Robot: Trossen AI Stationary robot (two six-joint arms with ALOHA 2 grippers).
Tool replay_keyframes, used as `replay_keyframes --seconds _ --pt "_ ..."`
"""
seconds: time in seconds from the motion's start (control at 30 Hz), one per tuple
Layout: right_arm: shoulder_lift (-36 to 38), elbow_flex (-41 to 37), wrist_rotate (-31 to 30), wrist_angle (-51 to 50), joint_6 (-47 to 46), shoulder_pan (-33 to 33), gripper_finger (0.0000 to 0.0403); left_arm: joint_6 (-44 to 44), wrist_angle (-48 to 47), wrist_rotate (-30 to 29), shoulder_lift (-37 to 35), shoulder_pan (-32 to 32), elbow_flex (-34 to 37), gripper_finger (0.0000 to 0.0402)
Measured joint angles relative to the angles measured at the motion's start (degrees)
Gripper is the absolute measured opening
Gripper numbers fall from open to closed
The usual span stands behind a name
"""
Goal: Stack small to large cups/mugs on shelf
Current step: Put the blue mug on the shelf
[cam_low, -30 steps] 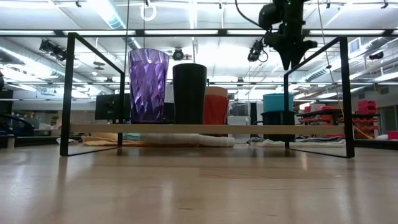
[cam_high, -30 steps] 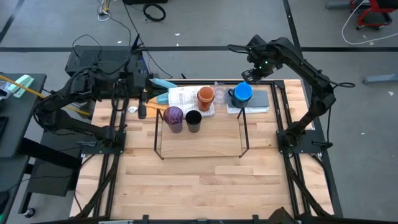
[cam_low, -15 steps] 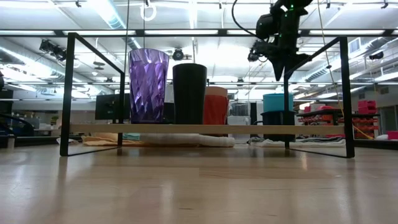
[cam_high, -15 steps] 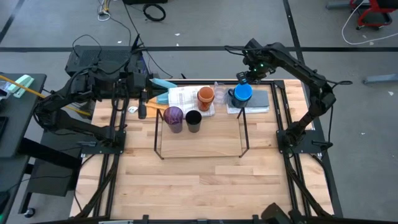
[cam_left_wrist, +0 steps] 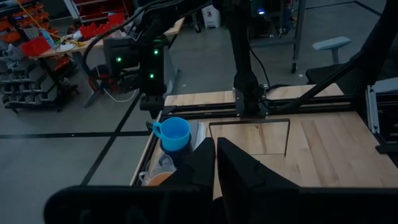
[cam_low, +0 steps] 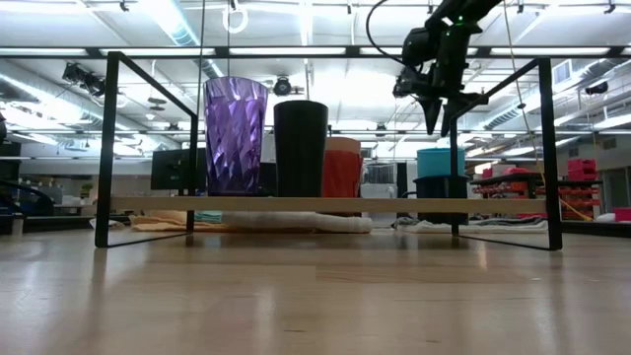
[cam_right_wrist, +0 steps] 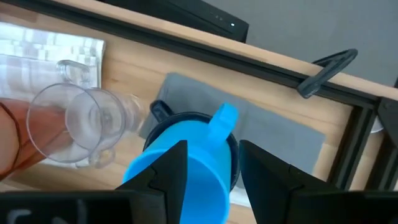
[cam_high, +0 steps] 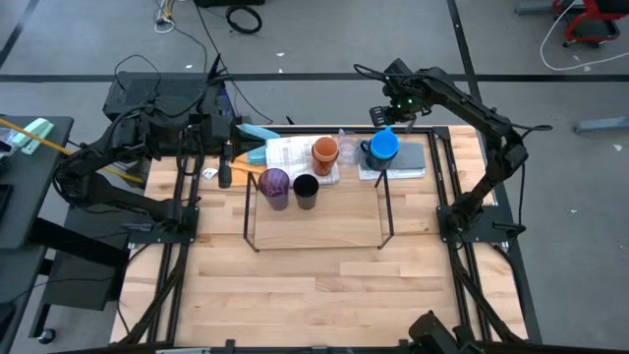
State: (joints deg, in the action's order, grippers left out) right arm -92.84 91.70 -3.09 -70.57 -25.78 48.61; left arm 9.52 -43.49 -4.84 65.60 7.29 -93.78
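Observation:
The shelf (cam_high: 316, 228) is a black rod frame; in the low view it carries a wooden board (cam_low: 394, 204). A purple cup (cam_high: 274, 184) and a black cup (cam_high: 306, 189) stand on it. Behind it stand an orange cup (cam_high: 325, 150), a clear glass (cam_high: 345, 144) and a bright blue cup (cam_high: 384, 147) nested in a navy mug (cam_right_wrist: 158, 112). My right gripper (cam_high: 385, 116) hovers open above the blue cup (cam_right_wrist: 186, 162), a finger on either side, touching nothing. My left gripper (cam_high: 224, 165) is shut and empty at the table's far left.
Folded cloths and towels (cam_high: 290, 152) lie under the cups along the far edge, with a grey cloth (cam_high: 408, 157) under the navy mug. Black arm-mount rails (cam_high: 442, 167) run down both table sides. The near half of the table (cam_high: 314, 295) is bare wood.
My right gripper has moved toward the table's left and slightly down, coming over the blue cup, and has turned about its wrist. The cups have stayed where they were.

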Motion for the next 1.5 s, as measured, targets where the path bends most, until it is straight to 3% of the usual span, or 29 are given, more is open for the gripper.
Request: replay_keyframes --seconds 0.5,1.5 --pt "-3.65 0.00 0.01 -0.11 0.15 0.19 0.0151 0.04 -0.02 0.02 0.00 -0.01 0.00 0.0029" --pt "-3.63 0.00 -0.99 -1.11 -1.34 1.89 0.0151 0.79 -0.03 0.00 0.00 0.00 0.00 0.0032"
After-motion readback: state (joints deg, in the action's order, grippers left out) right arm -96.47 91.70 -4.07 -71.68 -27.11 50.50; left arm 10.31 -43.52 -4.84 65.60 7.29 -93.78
